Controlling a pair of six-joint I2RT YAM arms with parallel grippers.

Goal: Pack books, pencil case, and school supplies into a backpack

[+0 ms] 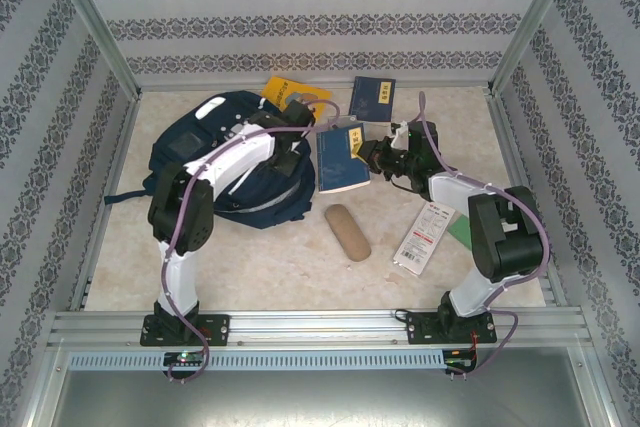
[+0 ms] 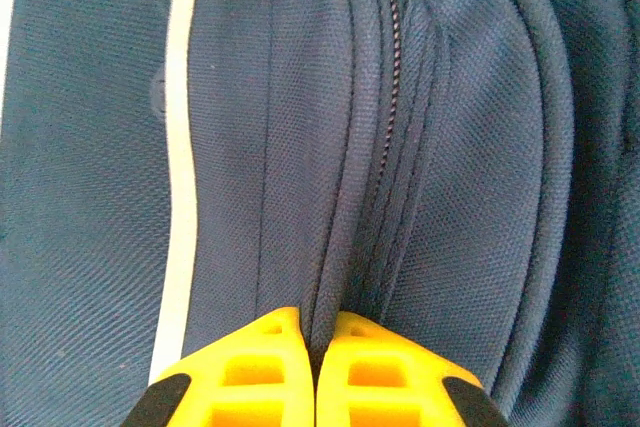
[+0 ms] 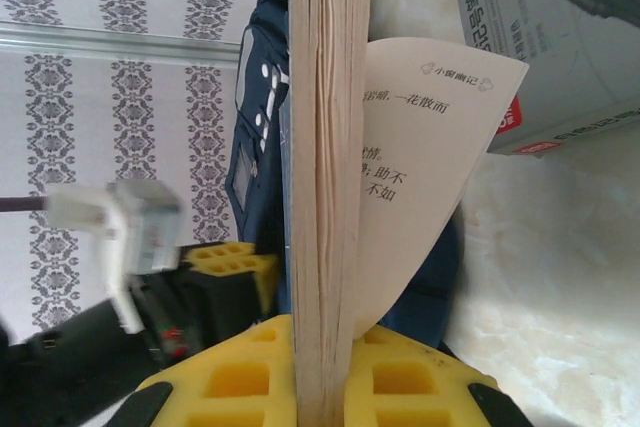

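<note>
Your left gripper [image 2: 317, 347] is pinched tight on backpack [image 2: 470, 197] fabric beside the zip, while your right gripper [image 3: 322, 357] clamps the page edge of a navy book [image 3: 322, 127] just right of the backpack, its curled leaf printed in Chinese characters, near the red-labelled grey box [image 3: 560, 27].

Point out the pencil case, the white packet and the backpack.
pencil case [image 1: 348, 232], top view, middle of its tan body.
white packet [image 1: 423, 239], top view, its printed middle.
backpack [image 1: 185, 147], top view, its front pocket panel.
</note>
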